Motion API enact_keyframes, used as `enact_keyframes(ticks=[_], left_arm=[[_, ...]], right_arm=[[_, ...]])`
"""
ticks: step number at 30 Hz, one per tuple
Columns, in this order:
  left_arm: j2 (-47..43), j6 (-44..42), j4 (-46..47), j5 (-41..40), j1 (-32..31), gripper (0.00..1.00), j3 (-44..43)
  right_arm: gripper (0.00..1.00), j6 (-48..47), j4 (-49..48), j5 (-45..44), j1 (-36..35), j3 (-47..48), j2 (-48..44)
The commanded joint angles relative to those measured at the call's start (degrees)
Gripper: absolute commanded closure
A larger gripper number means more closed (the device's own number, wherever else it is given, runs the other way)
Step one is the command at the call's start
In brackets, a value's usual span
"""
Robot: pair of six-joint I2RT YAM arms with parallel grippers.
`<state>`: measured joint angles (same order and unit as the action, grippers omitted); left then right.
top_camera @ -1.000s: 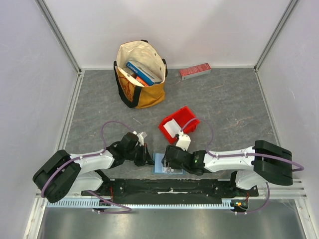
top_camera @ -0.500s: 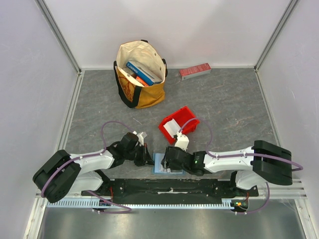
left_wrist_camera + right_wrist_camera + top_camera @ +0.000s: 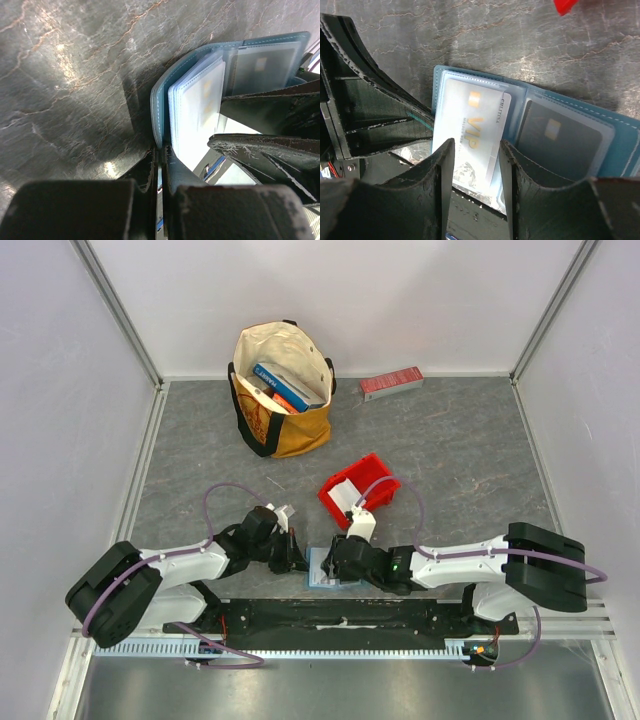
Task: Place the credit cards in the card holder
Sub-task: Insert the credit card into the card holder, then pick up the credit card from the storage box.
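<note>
The teal card holder point(image 3: 318, 577) lies open on the table between both arms. My left gripper point(image 3: 162, 156) is shut on the edge of the card holder's point(image 3: 159, 100) cover and holds it open. In the right wrist view a white credit card point(image 3: 470, 131) with gold "VIP" lettering sits partly in the left clear sleeve. A dark card point(image 3: 555, 140) fills the right sleeve. My right gripper point(image 3: 476, 150) hovers over the white card's near end, its jaws part open but narrower than the card, with the left finger over it and the right finger at its right edge. Another white card point(image 3: 346, 496) lies in the red bin.
The red bin point(image 3: 375, 478) stands just beyond the right wrist. A tan tote bag point(image 3: 283, 390) with books sits at the back left, and a long red box point(image 3: 391, 382) lies against the back wall. My left gripper's finger point(image 3: 365, 100) is close by on the left.
The right gripper's jaws have narrowed over the white card and the wrist has crept slightly left. The left gripper and the holder have not moved.
</note>
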<state>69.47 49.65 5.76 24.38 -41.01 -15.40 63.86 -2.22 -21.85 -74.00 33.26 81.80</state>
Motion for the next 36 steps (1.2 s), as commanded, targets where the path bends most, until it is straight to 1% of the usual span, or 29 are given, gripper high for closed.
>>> enact_keyframes(ticks=[1,2,5,8,12,16,19,22,25,27,32,36], left_arm=[[-0.83,-0.87,-0.75,-0.56,-0.21,0.98,-0.42],[-1.00,-0.78,-0.75,-0.56,-0.21,0.98,-0.42],[-1.88,-0.69,-1.19,-0.74,-0.21,0.98,-0.51],[-2.94,-0.78,-2.15,-0.91,-0.12,0.98,-0.77],[-4.34,-0.78,-3.38,-1.35,-0.29,0.98,-1.12],[-5.13,-0.78,-4.00,-1.09,-0.21,0.98,-1.65],[-5.40,-0.87,-4.44,-1.18,-0.29,0.98,-2.18],[-5.49,-0.87,-4.62,-1.27,-0.21,0.98,-2.53],[-5.31,-0.96,-4.79,-1.27,-0.21,0.98,-2.88],[-5.14,-1.04,-5.06,-1.27,-0.21,0.98,-3.23],[-5.31,-1.04,-5.41,-1.44,-0.21,0.98,-3.85],[-5.40,-1.04,-5.41,-1.44,-0.38,0.98,-4.37]], right_arm=[[0.53,-1.63,-4.55,0.05,-0.36,0.14,-0.85],[0.52,-1.54,-3.85,-0.47,-0.36,0.06,-1.37],[0.43,-2.15,-0.52,-3.54,-0.36,-0.30,-4.97],[0.37,-4.79,2.13,-7.50,-0.01,-0.47,-10.94],[0.25,-8.91,8.18,-11.63,1.13,0.14,-18.41],[0.17,-13.05,12.58,-14.01,4.55,1.46,-24.13],[0.13,-16.56,15.92,-14.02,7.98,3.82,-26.16],[0.11,-20.42,17.25,-11.12,11.84,6.02,-26.08],[0.09,-23.77,17.51,-3.93,17.29,8.57,-23.98],[0.08,-26.22,17.42,1.08,21.68,10.42,-21.17],[0.07,-31.68,17.25,11.37,28.11,15.60,-14.58],[0.06,-34.14,17.07,16.91,32.50,18.59,-9.92]])
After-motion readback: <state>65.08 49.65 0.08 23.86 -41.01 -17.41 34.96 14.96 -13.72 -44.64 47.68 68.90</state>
